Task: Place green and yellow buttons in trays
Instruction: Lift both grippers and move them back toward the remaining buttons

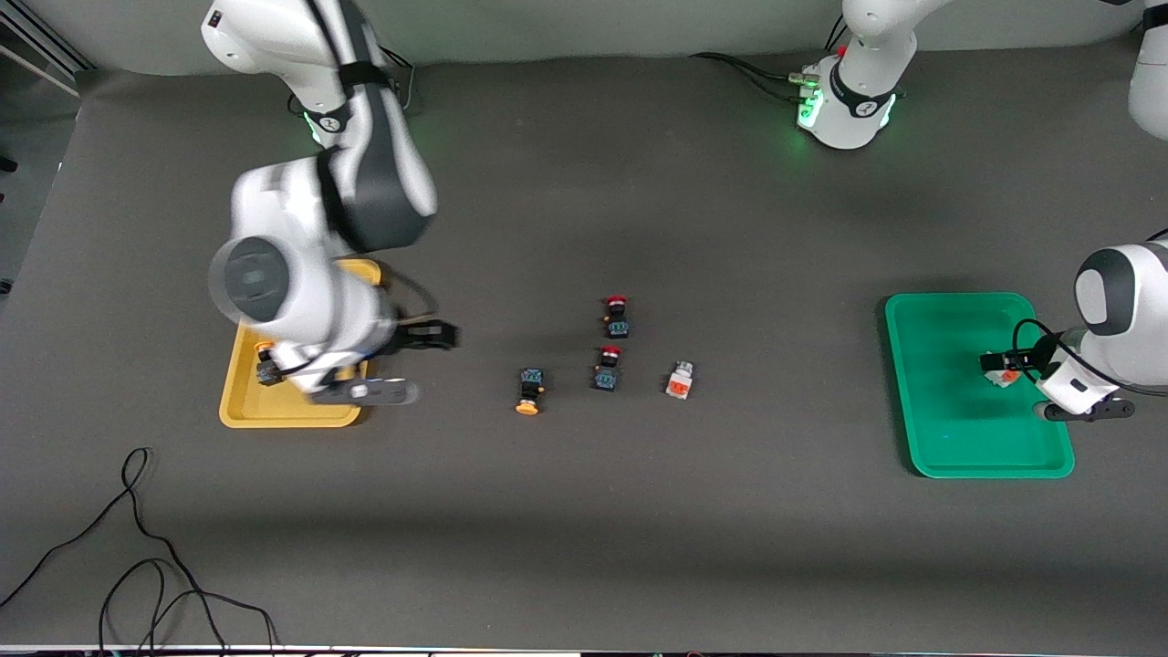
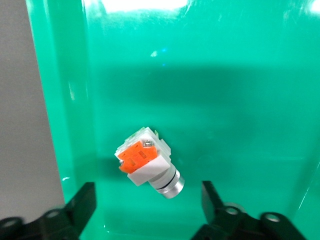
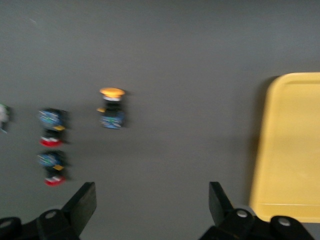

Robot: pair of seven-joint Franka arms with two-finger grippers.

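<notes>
A white-grey button with an orange block [image 2: 145, 159] lies on its side in the green tray [image 2: 240, 100], at the left arm's end of the table. My left gripper [image 2: 147, 194] hangs open just over it, its fingers clear of it on both sides. In the front view the same button [image 1: 1006, 376] sits under the left gripper [image 1: 1000, 367]. My right gripper [image 1: 442, 335] is open and empty over the mat beside the yellow tray [image 1: 239, 411], which holds a yellow-capped button [image 1: 265, 361]. On the mat, another yellow-capped button [image 1: 529, 391] and a second white-grey one [image 1: 679, 380] lie loose.
Two red-capped dark switches [image 1: 617, 315] [image 1: 608, 367] stand between the loose buttons mid-table. The right wrist view shows the yellow-capped button [image 3: 112, 107], both red ones [image 3: 51, 127] [image 3: 52, 167] and the yellow tray's edge [image 3: 290, 150]. Black cables [image 1: 137, 557] trail near the front edge.
</notes>
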